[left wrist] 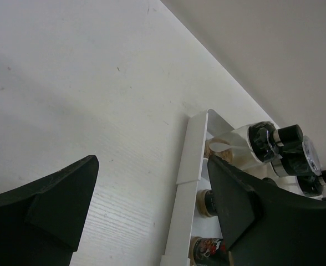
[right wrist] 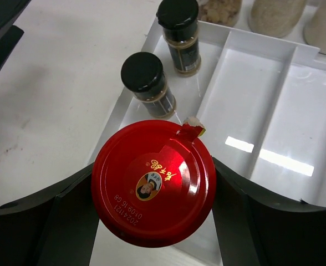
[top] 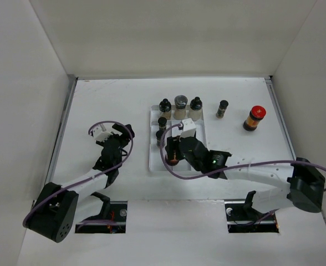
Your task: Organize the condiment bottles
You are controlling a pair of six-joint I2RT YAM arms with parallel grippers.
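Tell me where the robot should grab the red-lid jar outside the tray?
Grip the red-lid jar by its round sides just below the lid, coming from above. It stands upright, apart from the slim bottle beside it, likely leaving room either side.

Right wrist view: red-capped jar [right wrist: 153,183] body hidden under its own cap; three bottles [right wrist: 274,14] at far end of tray [right wrist: 235,94] cut by top edge. Top view: labels too small to read.

left gripper [left wrist: 153,166] spread wide over table [left wrist: 69,83], white tray [left wrist: 188,149] rim, black-capped bottles [left wrist: 263,141] inside
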